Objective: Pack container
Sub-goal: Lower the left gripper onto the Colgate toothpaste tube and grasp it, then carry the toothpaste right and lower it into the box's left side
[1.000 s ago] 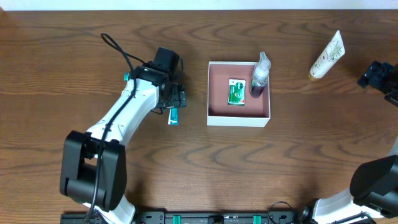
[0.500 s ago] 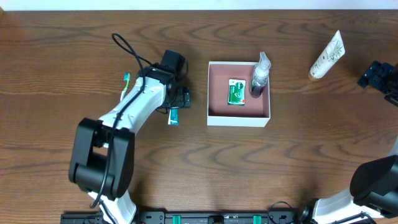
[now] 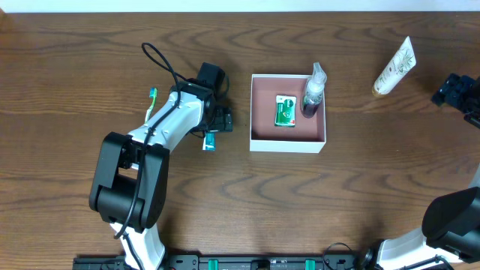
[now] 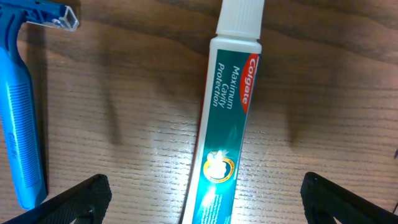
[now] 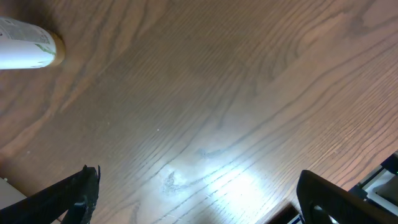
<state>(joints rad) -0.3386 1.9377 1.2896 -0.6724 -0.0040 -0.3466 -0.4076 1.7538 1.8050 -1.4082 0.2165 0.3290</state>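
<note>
The container (image 3: pixel 288 142) is a square white box with a dusty-pink inside. A green packet (image 3: pixel 285 109) and a small spray bottle (image 3: pixel 313 91) lie in it. My left gripper (image 3: pixel 216 120) is left of the box, open and empty, low over a teal Colgate toothpaste tube (image 3: pixel 210 140). In the left wrist view the tube (image 4: pixel 224 124) lies between the open fingers (image 4: pixel 205 202), with a blue razor (image 4: pixel 22 124) at the left. My right gripper (image 3: pixel 454 90) is open and empty at the far right edge, and its wrist view (image 5: pixel 205 199) shows bare table below it.
A green toothbrush (image 3: pixel 151 101) lies left of the left arm. A cream tube (image 3: pixel 394 66) lies at the back right, and its end shows in the right wrist view (image 5: pixel 25 50). The table is dark wood.
My left arm has swung a little to the right over the toothpaste, uncovering the toothbrush. The right arm and the box contents have not moved.
</note>
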